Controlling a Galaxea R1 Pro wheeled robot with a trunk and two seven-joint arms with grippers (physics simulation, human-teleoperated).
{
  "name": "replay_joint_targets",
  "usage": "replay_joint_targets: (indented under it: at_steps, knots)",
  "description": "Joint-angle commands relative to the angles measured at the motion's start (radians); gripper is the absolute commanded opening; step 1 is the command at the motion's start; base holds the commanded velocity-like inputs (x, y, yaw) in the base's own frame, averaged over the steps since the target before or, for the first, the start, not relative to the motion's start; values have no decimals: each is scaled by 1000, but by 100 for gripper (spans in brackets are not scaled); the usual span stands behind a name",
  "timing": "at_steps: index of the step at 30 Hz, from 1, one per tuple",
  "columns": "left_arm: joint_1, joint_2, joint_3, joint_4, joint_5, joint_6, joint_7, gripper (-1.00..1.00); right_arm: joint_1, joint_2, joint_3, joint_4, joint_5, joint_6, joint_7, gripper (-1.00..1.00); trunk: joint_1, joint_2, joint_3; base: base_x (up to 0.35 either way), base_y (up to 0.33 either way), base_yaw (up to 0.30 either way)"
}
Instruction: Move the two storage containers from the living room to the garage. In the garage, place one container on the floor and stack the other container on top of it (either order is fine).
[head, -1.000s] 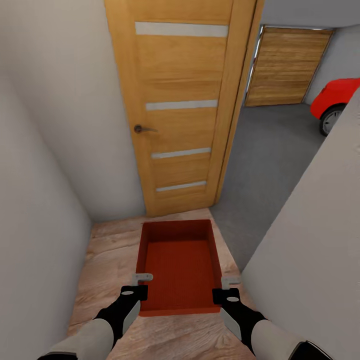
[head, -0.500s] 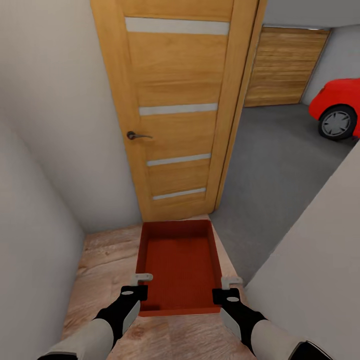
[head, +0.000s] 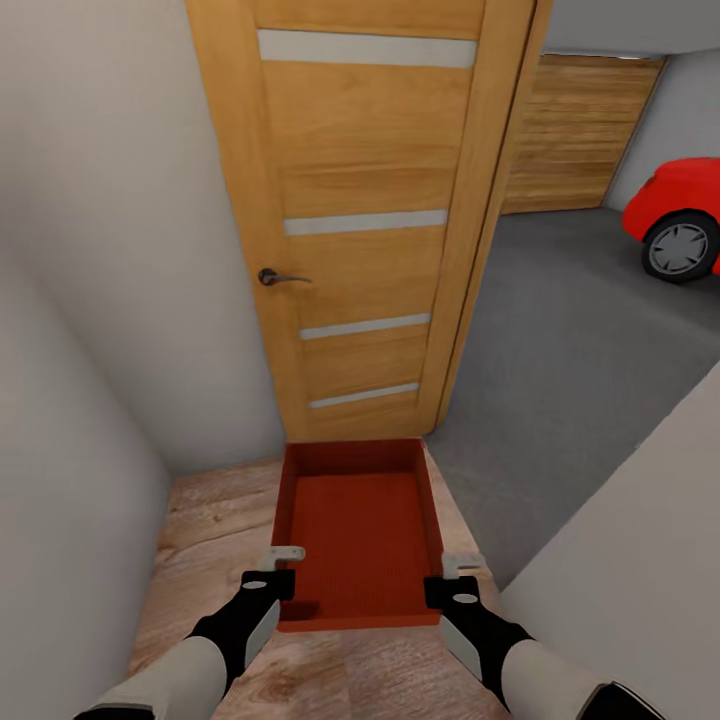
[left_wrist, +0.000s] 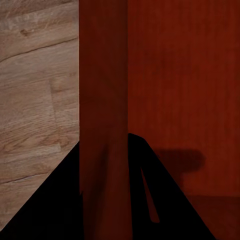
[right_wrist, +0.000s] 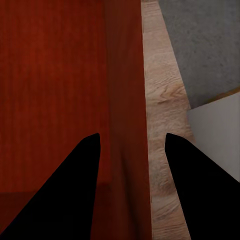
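— Only the left jaws were clamped on the bin when you froze it, weren't they?

— Yes. Your left gripper (head: 284, 553) pinched the left wall of the orange-red bin (head: 358, 535), one finger inside and one outside. In the left wrist view the same gripper (left_wrist: 106, 200) straddled that thin wall, its two dark fingers (left_wrist: 55, 200) pressed against either face of it. Your right gripper (head: 461, 563) stood open around the right wall, and in the right wrist view that gripper (right_wrist: 131, 185) had the wall running between its two fingers.

— And where was the bin?

— You held it level in front of you, above the light wood-plank floor (head: 200, 530), open side up and empty, its ribbed bottom showing. Its far end was near the foot of the orange wooden door (head: 365, 210).

— What lay past the door?

— To the right of it, you had the opening into the garage, with the grey concrete floor (head: 580, 330), a wooden garage door (head: 585, 130) at the back and part of a red car (head: 680, 215). White walls (head: 90, 300) closed you in on both sides.
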Motion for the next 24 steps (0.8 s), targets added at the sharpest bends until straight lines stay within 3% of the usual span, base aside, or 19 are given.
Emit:
replay_joint_targets:
  at_steps: [1,15,20,24]
  knots:
    - [0,95,28,-1,52,6,-70,-100,-1,-23,-33,-6,5,-27,2,-100,1,-2,-2,64,294,0]
    - [0,96,27,-1,51,3,-70,-100,-1,-22,-32,-6,5,-27,2,-100,1,-2,-2,105,307,-11]
    - [0,96,27,-1,51,-1,-70,-100,-1,-21,-32,-6,5,-27,2,-100,1,-2,-2,38,59,-234]
    - [0,95,27,0,51,-44,-69,-100,-1,-21,-31,-6,5,-27,2,-100,1,-2,-2,3,5,-281]
